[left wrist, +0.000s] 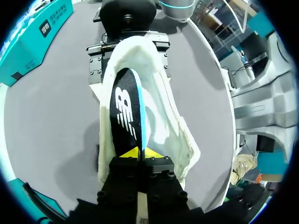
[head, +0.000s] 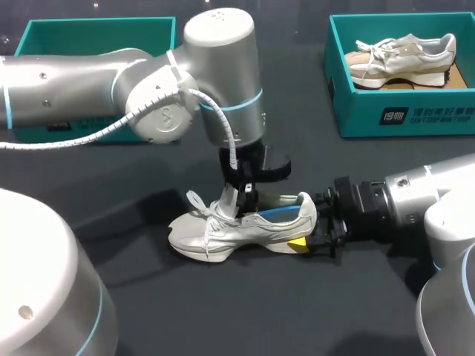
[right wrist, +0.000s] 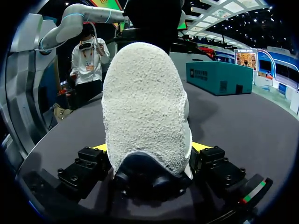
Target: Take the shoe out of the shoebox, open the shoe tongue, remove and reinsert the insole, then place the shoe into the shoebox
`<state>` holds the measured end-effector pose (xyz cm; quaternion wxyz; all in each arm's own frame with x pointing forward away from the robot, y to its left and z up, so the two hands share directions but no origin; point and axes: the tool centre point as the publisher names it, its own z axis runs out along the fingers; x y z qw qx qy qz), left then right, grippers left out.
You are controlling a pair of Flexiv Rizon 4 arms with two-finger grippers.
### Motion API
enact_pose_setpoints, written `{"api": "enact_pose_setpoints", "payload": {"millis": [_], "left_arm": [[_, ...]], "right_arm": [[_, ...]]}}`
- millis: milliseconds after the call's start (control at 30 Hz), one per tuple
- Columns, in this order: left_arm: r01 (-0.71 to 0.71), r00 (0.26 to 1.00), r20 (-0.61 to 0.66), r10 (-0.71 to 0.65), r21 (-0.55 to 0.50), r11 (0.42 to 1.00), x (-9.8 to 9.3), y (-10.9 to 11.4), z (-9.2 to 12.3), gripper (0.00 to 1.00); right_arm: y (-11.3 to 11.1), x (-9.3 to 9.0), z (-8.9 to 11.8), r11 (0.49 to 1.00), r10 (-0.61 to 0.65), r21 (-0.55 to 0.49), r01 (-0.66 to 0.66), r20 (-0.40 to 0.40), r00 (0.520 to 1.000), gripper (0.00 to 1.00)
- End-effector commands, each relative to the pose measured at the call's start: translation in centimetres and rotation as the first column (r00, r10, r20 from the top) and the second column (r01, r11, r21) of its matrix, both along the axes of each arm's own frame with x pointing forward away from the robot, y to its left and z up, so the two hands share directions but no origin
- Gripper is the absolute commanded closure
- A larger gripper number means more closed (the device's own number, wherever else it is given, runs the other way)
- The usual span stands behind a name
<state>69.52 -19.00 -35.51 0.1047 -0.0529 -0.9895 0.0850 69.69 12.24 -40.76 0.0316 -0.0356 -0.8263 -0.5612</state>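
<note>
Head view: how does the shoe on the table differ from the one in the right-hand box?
The table shoe lies on the table; the boxed shoe lies in the teal shoebox. The table shoe is clamped at the heel by the right gripper while the left gripper pinches its blue insole; the boxed shoe is untouched. Both are pale lace-up sneakers.
</note>
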Motion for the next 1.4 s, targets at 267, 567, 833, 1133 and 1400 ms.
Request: {"api": "enact_pose_setpoints", "payload": {"millis": [267, 567, 833, 1133, 1400], "left_arm": [[0.012, 1.000, 0.001, -0.012, -0.158, 0.987, -1.3, 1.3, 2.7, 1.00], [0.020, 1.000, 0.028, -0.014, -0.229, 0.973, -1.7, 0.2, 4.9, 1.00], [-0.027, 0.997, 0.061, 0.040, -0.201, 0.979, -1.0, -2.3, 4.5, 1.00], [-0.059, 0.991, 0.108, 0.080, -0.178, 0.982, -0.4, -4.3, 4.2, 0.99], [-0.068, 0.978, 0.178, 0.110, -0.227, 0.972, -1.3, -4.6, 5.2, 0.53]], "right_arm": [[0.0, -0.2, 0.0, 1.000, -0.002, -0.005, 0.002, 0.000, 1.000, 1.00], [0.0, -0.2, 0.0, 1.000, -0.002, -0.005, 0.002, 0.000, 1.000, 1.00], [0.0, -0.2, 0.0, 1.000, -0.002, -0.005, 0.002, 0.000, 1.000, 1.00], [0.0, -0.2, 0.0, 1.000, -0.002, -0.005, 0.002, 0.000, 1.000, 1.00], [0.0, -0.2, 0.0, 1.000, -0.002, -0.005, 0.002, 0.000, 1.000, 1.00]]}}
